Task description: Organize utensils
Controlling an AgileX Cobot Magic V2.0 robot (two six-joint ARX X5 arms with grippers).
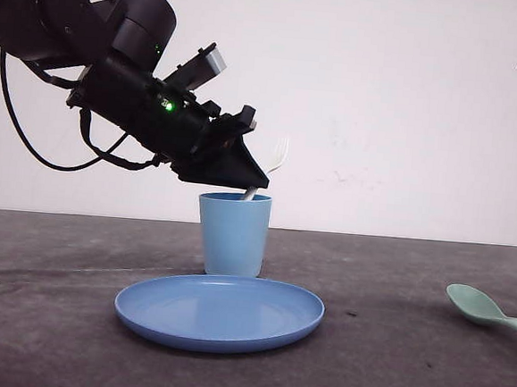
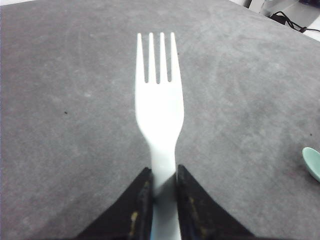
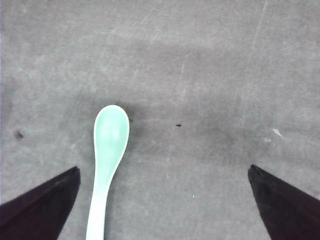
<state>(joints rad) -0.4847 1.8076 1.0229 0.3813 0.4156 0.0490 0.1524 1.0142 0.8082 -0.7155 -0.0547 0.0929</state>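
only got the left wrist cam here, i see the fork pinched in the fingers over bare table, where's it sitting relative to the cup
Observer: In the front view the left gripper holds the fork right above the light blue cup, handle end pointing down at its mouth, tines up.
Operator: is the handle inside yet
Observer: It reaches the rim; I can't tell whether it's past it.
Operator: anything else near the cup
Observer: A blue round plate lies just in front of it.
Operator: and the right arm
Observer: The right gripper is open above the table, with the mint-green spoon lying flat on the table below it.
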